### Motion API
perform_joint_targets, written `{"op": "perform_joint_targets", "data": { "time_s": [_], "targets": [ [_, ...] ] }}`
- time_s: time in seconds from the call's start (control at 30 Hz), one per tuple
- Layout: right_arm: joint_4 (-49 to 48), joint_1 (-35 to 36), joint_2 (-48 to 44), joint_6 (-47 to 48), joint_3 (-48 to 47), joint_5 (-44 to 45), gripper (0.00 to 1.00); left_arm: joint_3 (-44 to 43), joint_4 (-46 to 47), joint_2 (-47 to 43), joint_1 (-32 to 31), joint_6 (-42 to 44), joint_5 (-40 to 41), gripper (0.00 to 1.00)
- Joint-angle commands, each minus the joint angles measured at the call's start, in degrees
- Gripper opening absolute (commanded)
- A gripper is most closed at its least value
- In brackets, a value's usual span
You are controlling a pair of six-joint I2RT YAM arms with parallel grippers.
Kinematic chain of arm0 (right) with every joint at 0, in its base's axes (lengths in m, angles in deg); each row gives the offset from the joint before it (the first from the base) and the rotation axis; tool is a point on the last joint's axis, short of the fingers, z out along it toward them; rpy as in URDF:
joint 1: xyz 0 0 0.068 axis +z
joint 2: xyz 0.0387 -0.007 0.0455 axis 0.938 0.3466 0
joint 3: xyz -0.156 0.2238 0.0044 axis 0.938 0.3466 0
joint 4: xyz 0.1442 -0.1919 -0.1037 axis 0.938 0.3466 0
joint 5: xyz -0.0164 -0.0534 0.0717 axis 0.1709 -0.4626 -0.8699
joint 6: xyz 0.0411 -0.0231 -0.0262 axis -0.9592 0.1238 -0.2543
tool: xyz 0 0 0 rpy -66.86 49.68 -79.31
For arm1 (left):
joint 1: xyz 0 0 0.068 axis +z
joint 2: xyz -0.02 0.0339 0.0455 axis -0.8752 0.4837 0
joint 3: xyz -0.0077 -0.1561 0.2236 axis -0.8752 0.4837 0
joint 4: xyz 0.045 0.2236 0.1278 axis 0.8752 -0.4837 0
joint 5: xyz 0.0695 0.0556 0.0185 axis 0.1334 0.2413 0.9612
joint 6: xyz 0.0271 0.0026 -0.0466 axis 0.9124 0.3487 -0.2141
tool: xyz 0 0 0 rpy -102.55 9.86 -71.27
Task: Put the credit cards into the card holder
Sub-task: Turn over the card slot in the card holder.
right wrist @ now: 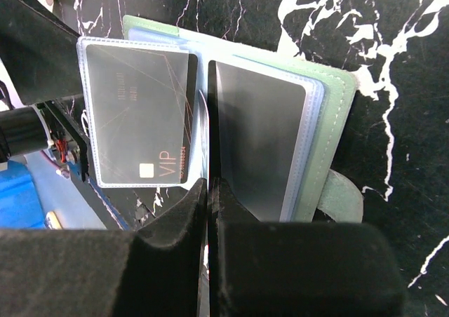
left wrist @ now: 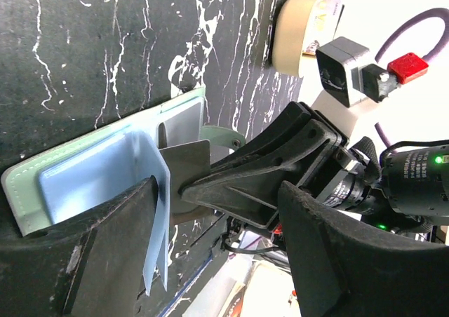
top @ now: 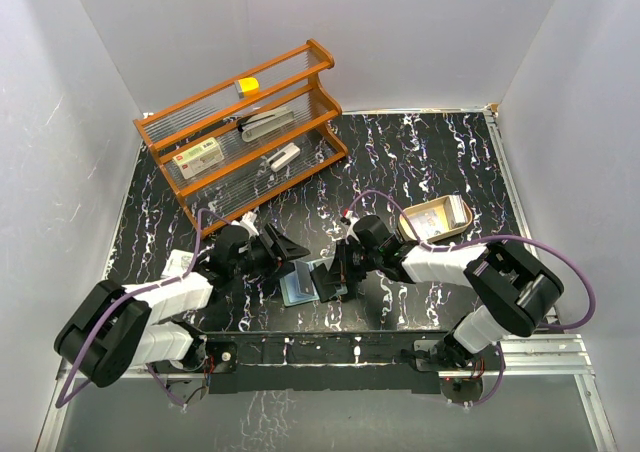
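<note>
The left arm (top: 170, 297) lies low over the desk (top: 420, 162) and reaches toward the middle. The left jaws are spread wide, with a see-through page of the open green card holder (right wrist: 330, 120) standing up just beside one of them. The right arm (top: 440, 262) stretches in low from the other side, and the right jaws are pressed tight together and seem to pinch a thin grey credit card (left wrist: 184, 161) by its edge, just over the holder. Another card, the VIP card (right wrist: 137, 113), sits in a clear page just ahead of the right jaws.
</note>
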Motion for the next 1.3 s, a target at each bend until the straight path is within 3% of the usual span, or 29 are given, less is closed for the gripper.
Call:
{"op": "perform_joint_targets", "data": {
  "time_s": [0.0,0.6,1.03,1.27],
  "targets": [
    [1.2,1.1,0.0,0.4,0.6,1.8,0.0,-0.1,3.6,-0.1,-0.2,-1.9,-2.0,0.67],
    [3.0,3.0,-4.5,-0.9,0.9,2.0,0.0,-4.0,7.5,7.5,-4.6,-2.7,-1.4,0.67],
    [26.5,2.9,-14.7,8.1,-6.5,19.0,0.0,-6.4,4.9,11.5,-5.1,0.5,-0.8,0.67],
    [29.3,2.9,-18.9,8.9,-8.2,21.5,0.0,-7.2,5.2,11.7,-5.1,0.8,-1.0,0.66]
  ]
}}
